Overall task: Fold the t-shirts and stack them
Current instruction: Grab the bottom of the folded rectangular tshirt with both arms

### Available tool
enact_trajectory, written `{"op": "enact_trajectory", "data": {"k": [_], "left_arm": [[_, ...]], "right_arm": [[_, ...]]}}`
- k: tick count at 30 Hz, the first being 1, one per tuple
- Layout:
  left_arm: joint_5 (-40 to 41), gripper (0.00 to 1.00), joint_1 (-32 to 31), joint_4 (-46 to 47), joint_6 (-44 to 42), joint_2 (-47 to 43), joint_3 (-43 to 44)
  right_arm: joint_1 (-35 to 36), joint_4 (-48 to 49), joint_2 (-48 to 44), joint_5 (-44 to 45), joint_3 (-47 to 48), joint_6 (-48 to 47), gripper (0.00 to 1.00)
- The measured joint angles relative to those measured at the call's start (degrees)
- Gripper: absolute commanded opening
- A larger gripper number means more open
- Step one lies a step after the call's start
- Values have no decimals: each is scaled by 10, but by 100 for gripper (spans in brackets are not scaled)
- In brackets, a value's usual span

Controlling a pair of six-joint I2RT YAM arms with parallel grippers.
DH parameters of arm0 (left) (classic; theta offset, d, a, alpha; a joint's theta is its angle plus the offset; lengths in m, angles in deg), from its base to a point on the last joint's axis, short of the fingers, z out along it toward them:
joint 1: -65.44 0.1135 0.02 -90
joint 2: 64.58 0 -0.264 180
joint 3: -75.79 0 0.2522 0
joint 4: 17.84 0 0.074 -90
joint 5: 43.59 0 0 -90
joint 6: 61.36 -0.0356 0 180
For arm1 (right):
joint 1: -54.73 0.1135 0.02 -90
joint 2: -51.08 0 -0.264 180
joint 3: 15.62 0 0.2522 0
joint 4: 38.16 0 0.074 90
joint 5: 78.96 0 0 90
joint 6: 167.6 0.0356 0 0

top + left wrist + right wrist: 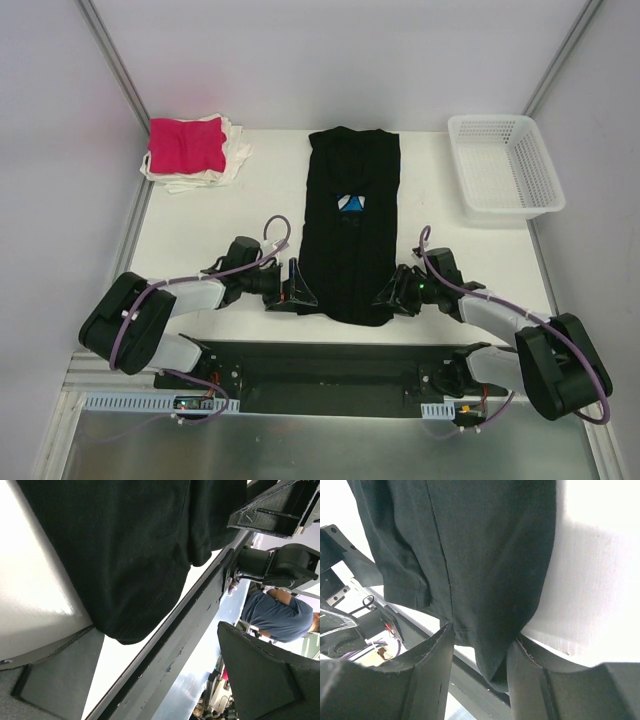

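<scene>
Broadly, the white table (200, 240) carries everything. The black shirt (350, 230) lies at its middle, folded into a long strip that runs from the far edge toward the arms, with its near end close to the table's front edge.

At the far right corner stands a white mesh basket (490, 118), well apart from the shirt. At the far left corner is a small pile, a pink shirt (185, 145) folded on top of white shirts (235, 160) that stick out under it on the right side.

Both arms lie low and reach inward to the near end of the black shirt. The right gripper (392, 295) is at the near right corner, and its wrist view shows the hem bunched between the two fingers (420, 680), but it is not yet clamped on the cloth. The left gripper (298, 285) is at the near left corner, with its jaws spread wide and that corner loose between them.

A blue print (350, 201) peeks out at the shirt's middle fold.
</scene>
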Motion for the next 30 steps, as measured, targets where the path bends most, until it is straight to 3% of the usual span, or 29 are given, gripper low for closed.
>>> {"op": "enact_trajectory", "data": {"k": [5, 10, 15, 20, 25, 30], "left_arm": [[-16, 96, 0, 18, 3, 26, 7], [-26, 84, 0, 29, 5, 42, 11], [-28, 75, 0, 33, 5, 50, 11], [-28, 61, 0, 33, 5, 54, 10], [-25, 50, 0, 23, -3, 55, 9], [-20, 33, 0, -24, -15, 42, 9]], "right_arm": [[11, 8, -6, 10, -5, 15, 45], [19, 11, -16, 23, -11, 28, 42], [24, 10, -25, 35, -20, 36, 26], [26, 5, -32, 49, -27, 42, 17], [27, 4, -35, 56, -30, 44, 13], [28, 4, -36, 60, -32, 47, 11]]}}
